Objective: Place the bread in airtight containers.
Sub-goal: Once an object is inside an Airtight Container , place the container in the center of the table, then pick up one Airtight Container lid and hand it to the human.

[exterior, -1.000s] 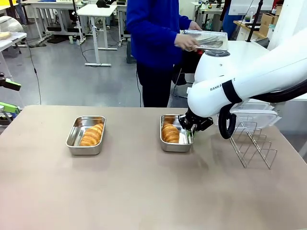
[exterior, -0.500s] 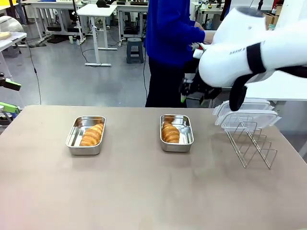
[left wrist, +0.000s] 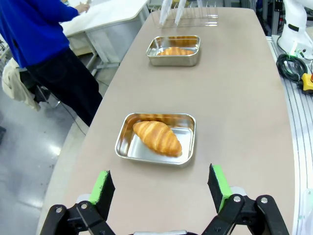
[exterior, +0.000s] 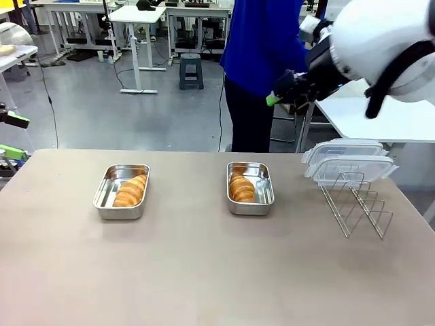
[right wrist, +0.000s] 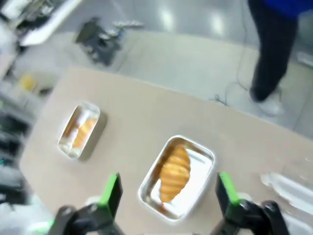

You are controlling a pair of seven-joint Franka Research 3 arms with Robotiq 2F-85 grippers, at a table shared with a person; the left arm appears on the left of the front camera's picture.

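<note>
The front camera faces across the table (exterior: pixel 204 272) toward the person (exterior: pixel 255 47). The left wrist camera looks along it from the left end, fairly near; the right wrist camera looks down from high. All share the left pan (exterior: pixel 122 191) and right pan (exterior: pixel 251 188).

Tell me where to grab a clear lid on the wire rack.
Pinch a lid by its raised top edge, coming down from above, one finger on each face: it stands on edge in a slot of the wire rack, and that rim is free.
</note>
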